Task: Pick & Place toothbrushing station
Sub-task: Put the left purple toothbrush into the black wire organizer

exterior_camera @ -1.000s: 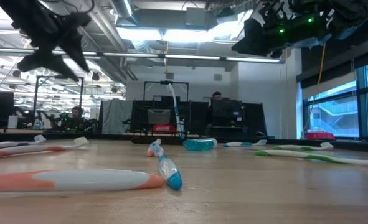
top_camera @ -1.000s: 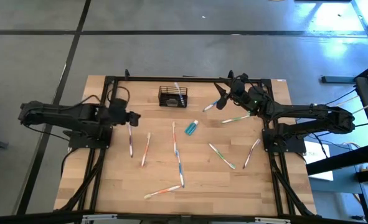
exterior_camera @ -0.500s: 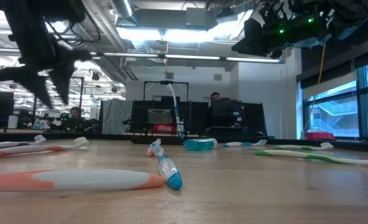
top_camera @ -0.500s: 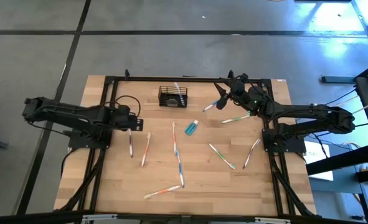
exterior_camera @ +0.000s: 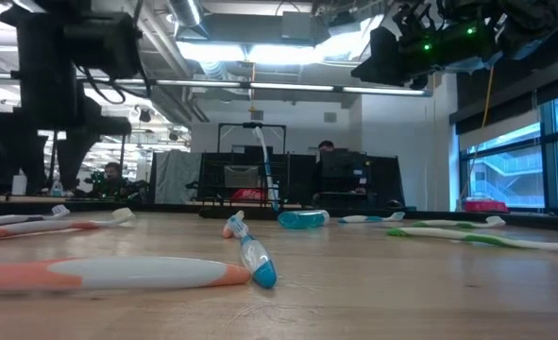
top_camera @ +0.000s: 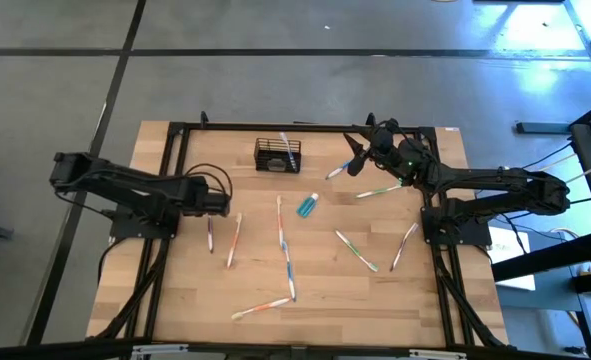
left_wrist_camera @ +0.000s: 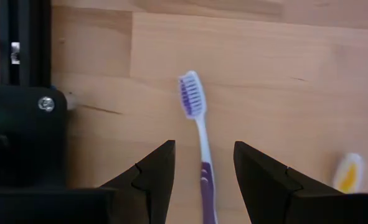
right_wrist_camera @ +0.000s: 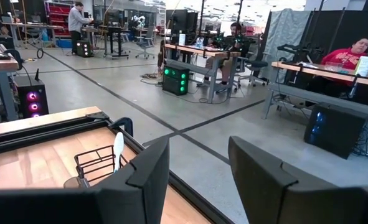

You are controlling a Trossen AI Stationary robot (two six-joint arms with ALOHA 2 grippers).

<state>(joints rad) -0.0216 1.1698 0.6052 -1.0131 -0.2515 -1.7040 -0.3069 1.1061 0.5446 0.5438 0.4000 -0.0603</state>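
Nearest, by the front edge of the wooden tabletop [top_camera: 315,290], lies an orange-and-white toothbrush [top_camera: 260,307]; a long blue-and-white toothbrush [top_camera: 284,245] runs up the middle, w/ a small teal tube [top_camera: 307,205] just beyond it. All thin smooth plastic, lying flat at odd angles.

Left gripper [top_camera: 222,203] hangs low near the left edge, jaws open, nothing held. In its wrist view the dark wedge fingers [left_wrist_camera: 152,177] straddle the handle of a purple-and-white toothbrush [left_wrist_camera: 199,143], bristle head pointing away (prob. lined up for a pick, not gripping yet).

Right gripper [top_camera: 356,153] hovers high near the far right corner, jaws apart, empty, facing out to the room; looks parked.

Farthest: the toothbrushing station [top_camera: 277,156], a small black wire-mesh basket w/ open grid sides, stands at the far edge, about mid-way along. One toothbrush [top_camera: 287,149] stands upright in it, leaning on the mesh.
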